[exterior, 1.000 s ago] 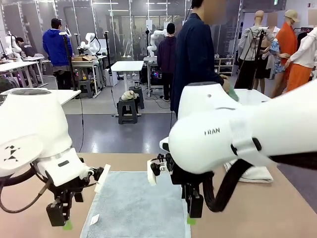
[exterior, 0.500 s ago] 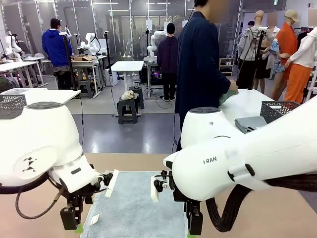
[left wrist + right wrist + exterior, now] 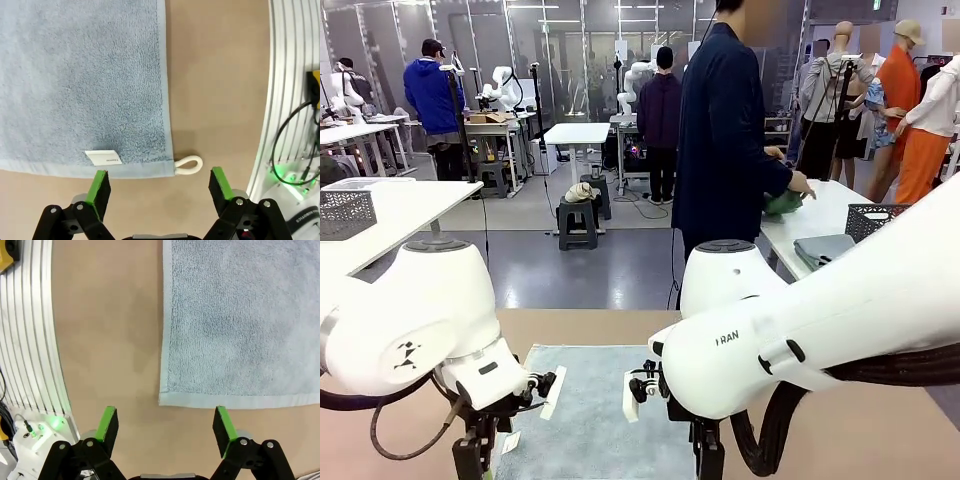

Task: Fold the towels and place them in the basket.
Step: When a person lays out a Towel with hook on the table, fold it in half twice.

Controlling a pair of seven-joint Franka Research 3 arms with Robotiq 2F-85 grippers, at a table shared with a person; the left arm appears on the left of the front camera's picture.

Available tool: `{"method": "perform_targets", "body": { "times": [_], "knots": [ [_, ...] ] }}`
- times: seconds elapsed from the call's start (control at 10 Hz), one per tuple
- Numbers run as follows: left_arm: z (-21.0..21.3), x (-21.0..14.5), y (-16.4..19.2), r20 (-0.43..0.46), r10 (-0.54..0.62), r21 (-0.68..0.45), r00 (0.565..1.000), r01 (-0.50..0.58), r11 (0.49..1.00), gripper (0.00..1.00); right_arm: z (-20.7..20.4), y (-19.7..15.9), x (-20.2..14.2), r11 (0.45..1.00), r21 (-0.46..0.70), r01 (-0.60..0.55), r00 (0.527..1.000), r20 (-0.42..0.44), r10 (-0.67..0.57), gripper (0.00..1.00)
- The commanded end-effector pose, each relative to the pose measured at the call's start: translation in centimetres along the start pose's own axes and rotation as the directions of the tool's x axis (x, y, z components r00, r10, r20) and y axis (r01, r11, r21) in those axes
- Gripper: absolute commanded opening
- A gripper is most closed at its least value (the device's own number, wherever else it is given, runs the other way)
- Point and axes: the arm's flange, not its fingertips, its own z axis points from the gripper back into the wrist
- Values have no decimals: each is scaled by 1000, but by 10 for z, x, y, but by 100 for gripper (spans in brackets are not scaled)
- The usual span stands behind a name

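Towel [image 3: 80,75] flat, left and right fingers [image 3: 98,187] [image 3: 107,424] spread

Black "RAN" on white right arm [image 3: 727,340], unreadable print on tag [image 3: 102,158] of grey-blue towel [image 3: 75,75]

left arm: it's dropped a lot. The big white joint [image 3: 420,320] sits way lower in the front view than a second ago.
left gripper [image 3: 159,181]: has sunk to the bottom edge of the front view and slid in toward the near corner of the grey-blue towel [image 3: 590,410].
right arm: same deal, its white bulk [image 3: 790,330] has come down.
right gripper [image 3: 165,421]: also lower now, cut off by the bottom edge in front.
background: with the arms down, a grey mesh basket [image 3: 345,212] on the left table and a dark mesh basket [image 3: 890,218] on the right one have come into sight.
person [image 3: 725,130]: more of them is uncovered, and their hand [image 3: 798,186] has reached further right, over a green cloth [image 3: 782,204].
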Motion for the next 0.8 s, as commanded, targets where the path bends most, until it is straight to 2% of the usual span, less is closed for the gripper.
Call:
{"method": "perform_targets", "body": {
  "times": [0.0,0.7],
  "knots": [
    [-18,-14,-23,-6,21,25,1000,-21,999,100,-4,-3,3,1000,-4,19,1000,2,-19,95],
    [-33,-24,-32,9,-21,53,1000,21,998,100,-18,-2,7,999,-18,40,999,-36,-40,95]
  ]
}}
